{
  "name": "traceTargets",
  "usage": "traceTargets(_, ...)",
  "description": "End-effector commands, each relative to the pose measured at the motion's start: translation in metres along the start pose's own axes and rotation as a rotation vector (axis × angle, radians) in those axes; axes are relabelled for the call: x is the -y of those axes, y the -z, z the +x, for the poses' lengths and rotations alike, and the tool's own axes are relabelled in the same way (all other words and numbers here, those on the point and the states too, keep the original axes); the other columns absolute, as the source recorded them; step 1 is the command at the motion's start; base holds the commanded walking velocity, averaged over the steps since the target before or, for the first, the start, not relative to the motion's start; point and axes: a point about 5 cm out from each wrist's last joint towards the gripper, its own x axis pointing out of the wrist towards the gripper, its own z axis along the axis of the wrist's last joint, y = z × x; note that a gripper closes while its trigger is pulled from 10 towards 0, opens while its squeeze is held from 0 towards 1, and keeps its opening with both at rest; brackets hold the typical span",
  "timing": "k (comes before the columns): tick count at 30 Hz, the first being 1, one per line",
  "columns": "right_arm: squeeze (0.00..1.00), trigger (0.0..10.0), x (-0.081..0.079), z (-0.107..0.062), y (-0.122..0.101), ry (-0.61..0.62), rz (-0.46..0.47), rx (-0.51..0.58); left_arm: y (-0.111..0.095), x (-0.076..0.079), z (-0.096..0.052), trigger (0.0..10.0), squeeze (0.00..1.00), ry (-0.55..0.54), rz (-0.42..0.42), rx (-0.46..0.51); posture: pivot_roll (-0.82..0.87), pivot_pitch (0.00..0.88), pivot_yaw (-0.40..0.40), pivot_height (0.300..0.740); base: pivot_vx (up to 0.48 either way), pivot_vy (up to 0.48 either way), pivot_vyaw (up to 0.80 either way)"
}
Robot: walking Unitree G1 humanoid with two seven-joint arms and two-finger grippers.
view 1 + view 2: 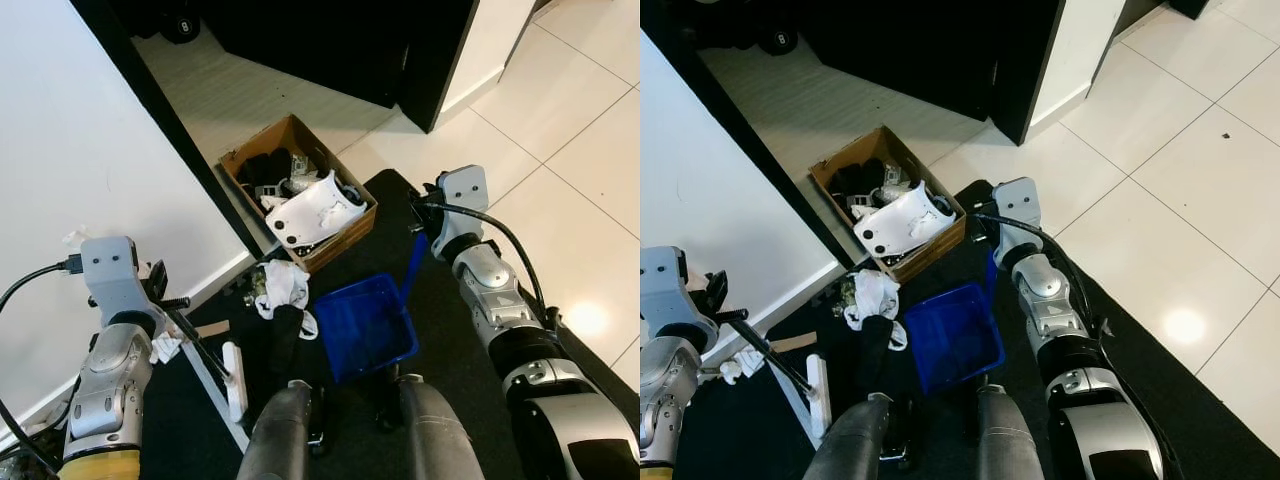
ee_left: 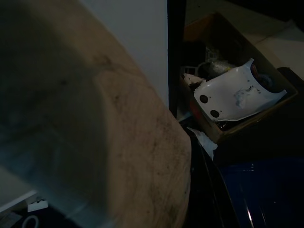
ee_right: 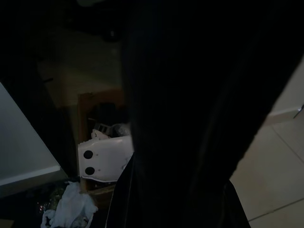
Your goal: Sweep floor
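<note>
Robot's standing on the black mat (image 1: 440,350), both arms busy. Right gripper (image 1: 420,222) is up at the top of the blue dustpan (image 1: 365,325) handle, apparently clamped round it, though I can't quite see the fingers. The pan sits on the mat just in front of its feet. Left gripper (image 1: 165,300) has the broom (image 1: 205,355) stick, fingers look closed on it, white head down by its left foot. As for progress: the pan looks empty to me, and the rubbish is not in it, a white rag (image 1: 285,285) and dark bits lying between the pan and the cardboard box (image 1: 300,190). So I'd call the sweeping barely begun, the pile left to push in
</note>
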Motion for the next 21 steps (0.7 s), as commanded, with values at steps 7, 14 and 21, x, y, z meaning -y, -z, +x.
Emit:
traceTargets(7, 0.0, 10.0, -0.0034, -0.0079, 0.0066, 0.009, 0.007, 0.022, 0.0066, -0.0053, -0.0034, 10.0, 0.0, -0.024, 0.01, -0.017, 0.06, 0.311, 0.043, 0.74, 0.0, 0.0, 0.0)
traceTargets(14, 0.0, 10.0, -0.0024, -0.0069, 0.002, 0.019, 0.051, 0.047, 0.0068, -0.005, -0.0028, 10.0, 0.0, -0.023, 0.012, -0.017, 0.06, 0.309, 0.042, 0.74, 0.0, 0.0, 0.0)
traceTargets(21, 0.0, 10.0, 0.0048, -0.0083, -0.0017, 0.041, 0.108, 0.07, 0.0072, -0.0051, -0.0026, 10.0, 0.0, -0.026, 0.011, -0.019, 0.06, 0.312, 0.04, 0.74, 0.0, 0.0, 0.0)
